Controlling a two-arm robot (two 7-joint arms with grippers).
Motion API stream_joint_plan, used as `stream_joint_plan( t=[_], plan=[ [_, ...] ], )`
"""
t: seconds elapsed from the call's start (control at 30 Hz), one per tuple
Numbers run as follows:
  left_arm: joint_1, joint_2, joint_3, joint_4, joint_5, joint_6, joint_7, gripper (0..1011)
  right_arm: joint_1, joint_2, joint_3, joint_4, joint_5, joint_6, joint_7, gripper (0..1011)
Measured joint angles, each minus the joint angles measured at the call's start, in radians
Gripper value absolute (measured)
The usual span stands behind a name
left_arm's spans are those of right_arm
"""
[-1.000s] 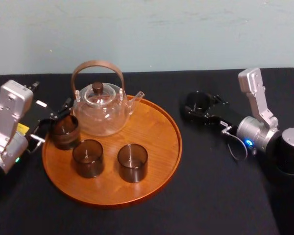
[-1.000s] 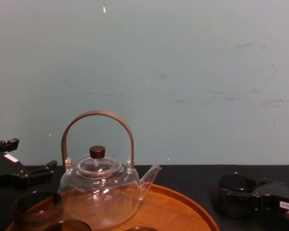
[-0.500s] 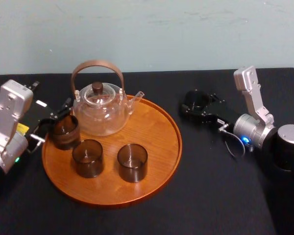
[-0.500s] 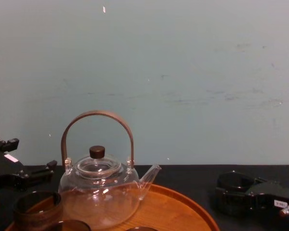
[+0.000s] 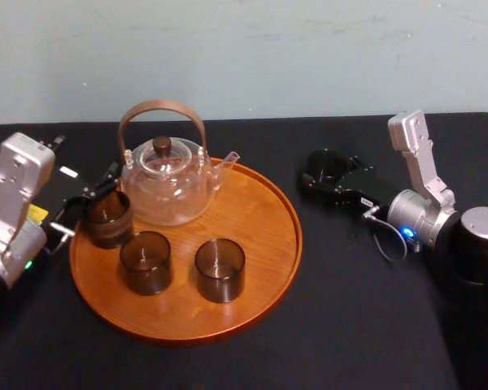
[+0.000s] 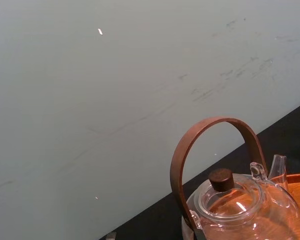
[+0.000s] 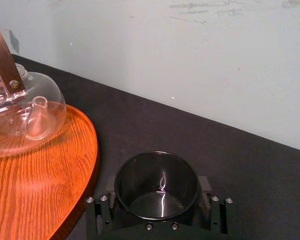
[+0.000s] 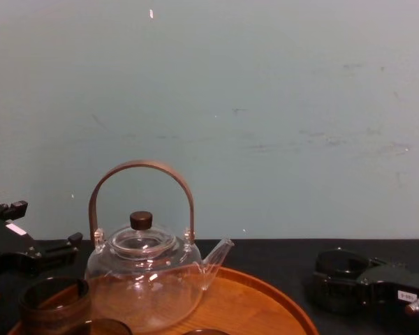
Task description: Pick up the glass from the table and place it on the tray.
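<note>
At three o'clock beside the tray [image 5: 260, 236], the right gripper [image 5: 329, 183] is open around the glass [image 7: 156, 185]. Best raise it above the rim first, upright, then carry it toward nine o'clock. The left gripper [image 5: 93, 195] idles at the tray's nine o'clock.

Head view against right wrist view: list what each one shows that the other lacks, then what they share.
Head view, not the wrist view: three glasses standing on the tray, with the left claw at the leftmost one.

Right wrist view, not the head view: a close look down into the glass between the right claw's open fingers. It is empty and sits beside the tray's rim, not on it.

Shared: the teapot, the tray, and that glass between the right claw's fingers.
</note>
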Motion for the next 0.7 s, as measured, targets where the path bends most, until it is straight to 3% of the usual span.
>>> stream_joint_plan(
  t=[0.17,0.7],
  plan=[
    [0.0,0.0,0.0,0.0,0.0,0.0,0.0,1001,0.0,0.0,0.0,0.0,0.0,0.0,0.0,906],
    [0.0,0.0,0.0,0.0,0.0,0.0,0.0,1002,-0.001,0.001,0.0,-0.002,0.001,0.001,0.0,904]
  ],
)
